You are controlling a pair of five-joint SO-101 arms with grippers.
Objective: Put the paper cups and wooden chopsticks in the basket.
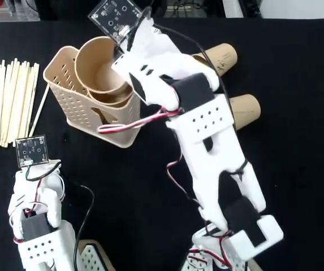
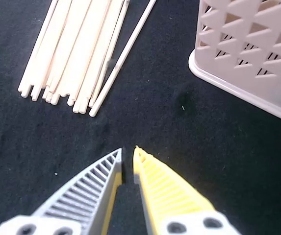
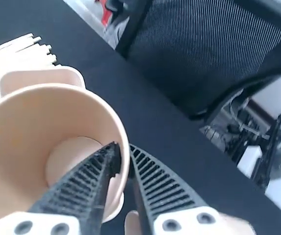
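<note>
Cup step under way at the basket [image 1: 71, 104]; wooden chopsticks [image 2: 76, 54] untouched.
Nearest, the left gripper [image 2: 127, 154] hangs closed on nothing, just short of the chopsticks lying loose beside the basket. Farther out, the right gripper [image 3: 123, 152] pinches the rim of a paper cup [image 3: 42, 127] held over the basket. Letting go looks next, then fetching the 2 lying cups [image 1: 221, 56] beyond.
</note>
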